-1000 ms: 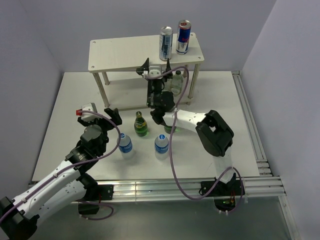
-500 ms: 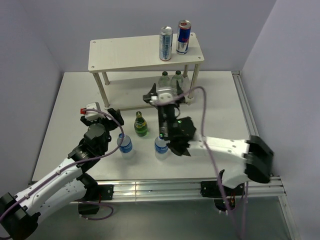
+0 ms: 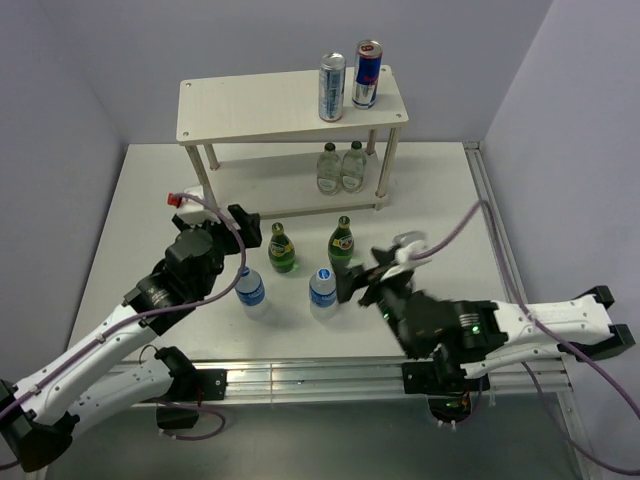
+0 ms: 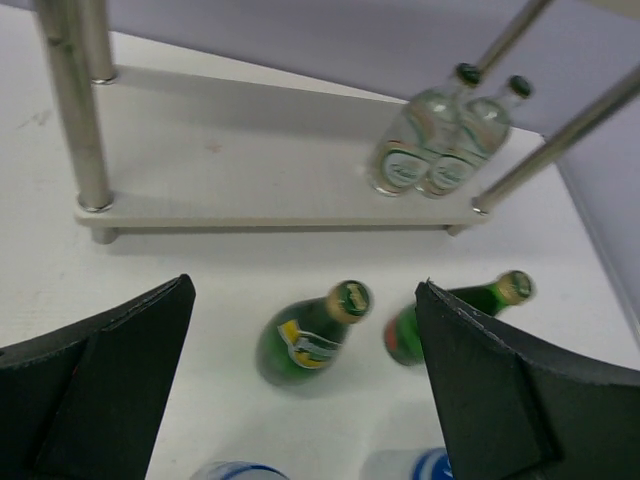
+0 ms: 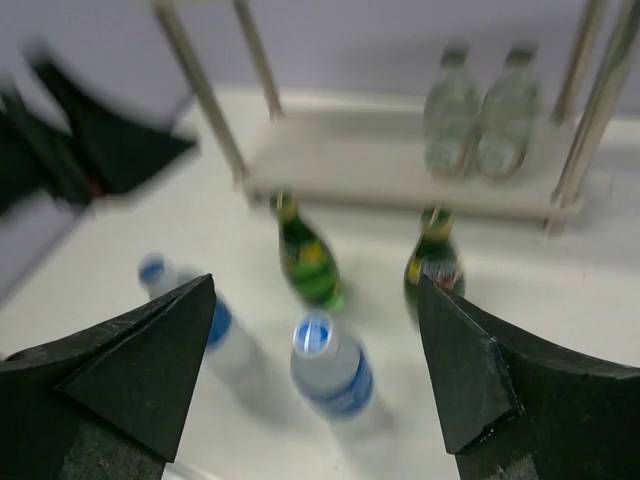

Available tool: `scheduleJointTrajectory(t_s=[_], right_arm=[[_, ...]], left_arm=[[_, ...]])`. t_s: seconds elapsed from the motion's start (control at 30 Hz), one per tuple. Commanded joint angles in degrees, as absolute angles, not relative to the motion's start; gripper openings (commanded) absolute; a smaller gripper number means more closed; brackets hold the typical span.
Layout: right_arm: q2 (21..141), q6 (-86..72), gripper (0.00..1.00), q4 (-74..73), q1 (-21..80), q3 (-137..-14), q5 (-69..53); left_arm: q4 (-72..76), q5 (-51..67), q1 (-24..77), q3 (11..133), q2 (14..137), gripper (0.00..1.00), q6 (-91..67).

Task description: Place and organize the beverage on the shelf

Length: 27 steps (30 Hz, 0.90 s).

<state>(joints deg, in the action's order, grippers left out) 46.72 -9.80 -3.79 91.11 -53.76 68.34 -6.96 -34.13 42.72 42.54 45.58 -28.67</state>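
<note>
Your right claw (image 3: 362, 275) has pulled back from the lower board of the pale wood two-tier shelf (image 3: 250, 105). It now sits low at the near side of the white table (image 3: 440, 200) with its jaws spread. Just ahead of it the green glass bottle with the red label (image 3: 342, 240) is uncovered, and far ahead so is the pair of clear bottles (image 3: 328, 168). Your left claw (image 3: 246, 223) has eased forward, closer to the yellow-labelled green glass bottle (image 3: 281, 249) in front of it.

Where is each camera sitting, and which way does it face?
Top external: above and behind the bases, looking down on table, shelf, both arms.
Left wrist: on the left arm, facing the shelf's lower board; open jaws frame two green bottles.
Right wrist: on the right arm, facing the shelf; open jaws show.
Shared: both wrist views see the clear bottles.
</note>
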Motion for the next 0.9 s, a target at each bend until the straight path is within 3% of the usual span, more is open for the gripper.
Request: scheduleJointTrajectory(t_s=[0.0, 0.13, 0.33, 0.5, 0.87], right_arm=[[49.92, -41.57, 0.88, -36.62, 96.32, -52.82, 74.62], [50.71, -52.63, 0.88, -44.29, 99.40, -51.25, 74.27], [51.06, -55.11, 0.89, -45.18, 101.60, -48.61, 74.18], [51.24, -56.42, 0.91, -45.44, 101.60, -46.59, 73.65], [51.85, -51.96, 0.96, -31.76, 96.77, -39.03, 63.73]], left_arm=[[-18.43, -35.57, 47.10, 52.53, 48.51, 0.99, -31.90], [-29.42, -43.13, 54.21, 55.37, 48.87, 0.99, -40.22], [-45.68, -52.20, 66.16, 54.58, 48.25, 0.99, -56.82], [-55.01, -54.67, 69.51, 56.42, 50.62, 0.99, -63.88], [-44.22, -52.29, 70.66, 46.24, 52.20, 0.99, -65.47]])
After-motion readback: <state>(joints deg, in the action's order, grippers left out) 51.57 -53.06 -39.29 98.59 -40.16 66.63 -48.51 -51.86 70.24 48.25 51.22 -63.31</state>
